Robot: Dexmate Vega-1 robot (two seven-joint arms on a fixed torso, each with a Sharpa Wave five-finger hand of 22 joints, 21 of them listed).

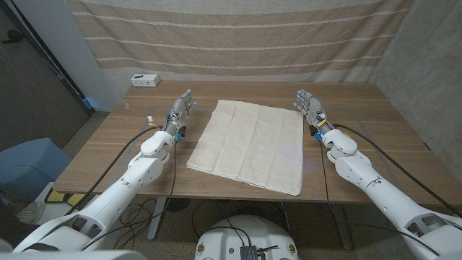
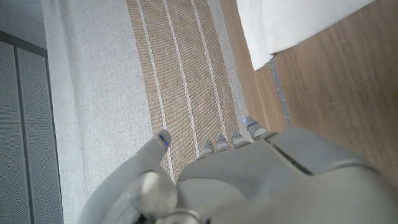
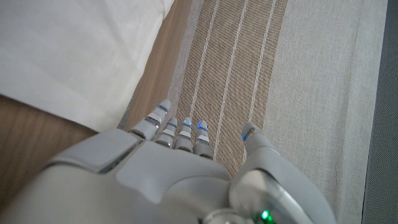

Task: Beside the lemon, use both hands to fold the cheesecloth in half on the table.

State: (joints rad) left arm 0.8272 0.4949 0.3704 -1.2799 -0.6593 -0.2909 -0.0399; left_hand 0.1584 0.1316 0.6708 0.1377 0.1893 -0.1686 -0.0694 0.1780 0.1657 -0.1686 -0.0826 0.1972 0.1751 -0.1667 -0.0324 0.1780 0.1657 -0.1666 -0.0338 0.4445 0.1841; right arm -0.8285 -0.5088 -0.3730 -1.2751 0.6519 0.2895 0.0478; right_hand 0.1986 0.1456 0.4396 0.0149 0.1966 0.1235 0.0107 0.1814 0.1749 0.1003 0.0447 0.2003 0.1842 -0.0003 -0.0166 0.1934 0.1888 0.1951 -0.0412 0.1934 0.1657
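The cheesecloth (image 1: 249,145) is lying spread out in the middle of the wooden worktop (image 1: 375,123), slightly askew, its near corner reaching toward the front edge. The left hand (image 1: 181,113) is waiting just off the cloth's left side, near the far corner, its fingers (image 1: 186,100) reaching forward, a little apart and holding nothing. Over on the other side the right hand (image 1: 310,109) is hovering by the cloth's far right corner, fingers (image 1: 303,98) likewise extended and lightly spread, not touching the fabric. From the left wrist, a cloth corner (image 2: 264,53) is sitting apart from the fingertips (image 2: 248,122). A small white box (image 1: 145,80) is resting at the far left edge, before a striped curtain (image 1: 231,36).
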